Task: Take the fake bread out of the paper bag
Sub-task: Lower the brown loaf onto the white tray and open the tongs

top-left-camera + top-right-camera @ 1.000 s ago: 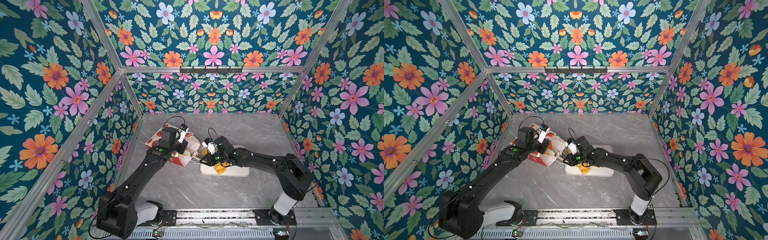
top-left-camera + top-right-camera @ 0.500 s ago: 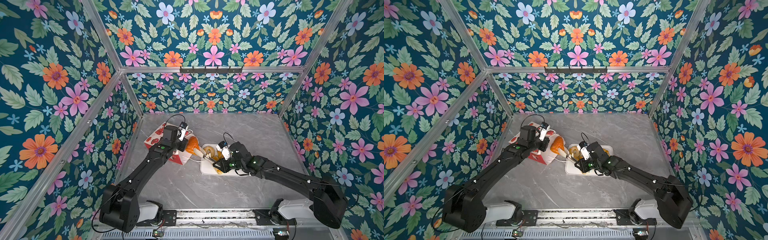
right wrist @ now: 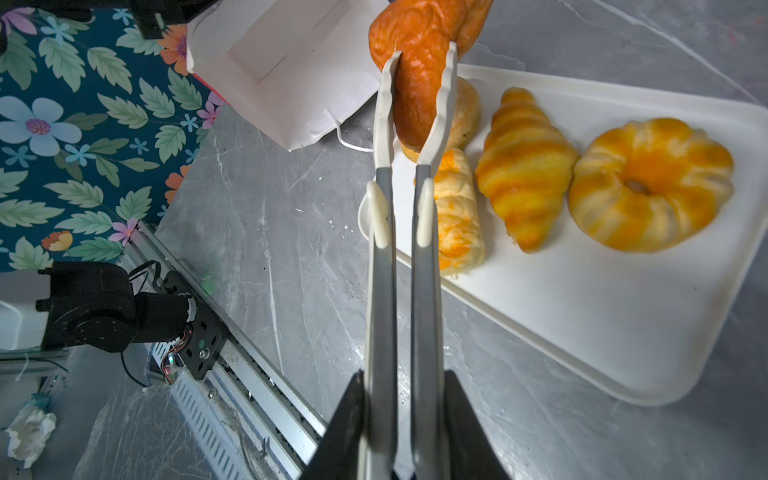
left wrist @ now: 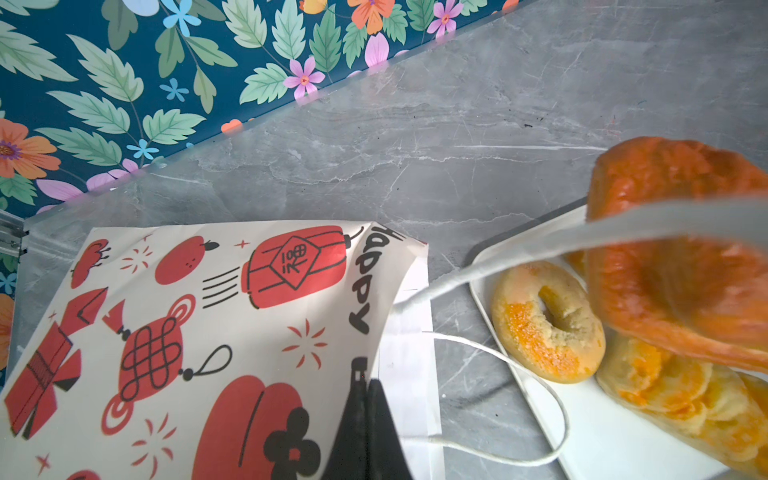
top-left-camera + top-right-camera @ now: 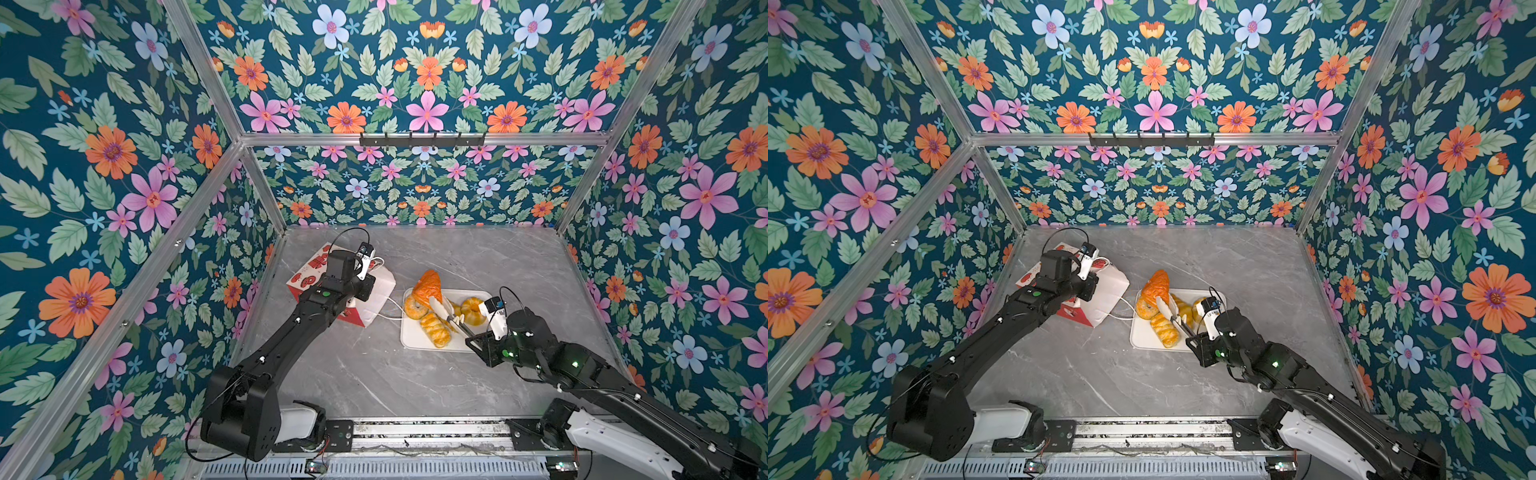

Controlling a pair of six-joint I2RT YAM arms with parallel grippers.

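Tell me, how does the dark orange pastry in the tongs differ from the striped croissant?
The dark orange pastry is deeper orange-brown and larger; the croissant is pale yellow with orange stripes. The pastry is pinched between the tongs; the croissant lies loose on the white tray. Both are glossy toy bread.

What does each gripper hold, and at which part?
Left gripper pinches the paper bag at its mouth edge. Right gripper grips the tongs near their handle end; the tongs clamp the orange pastry.
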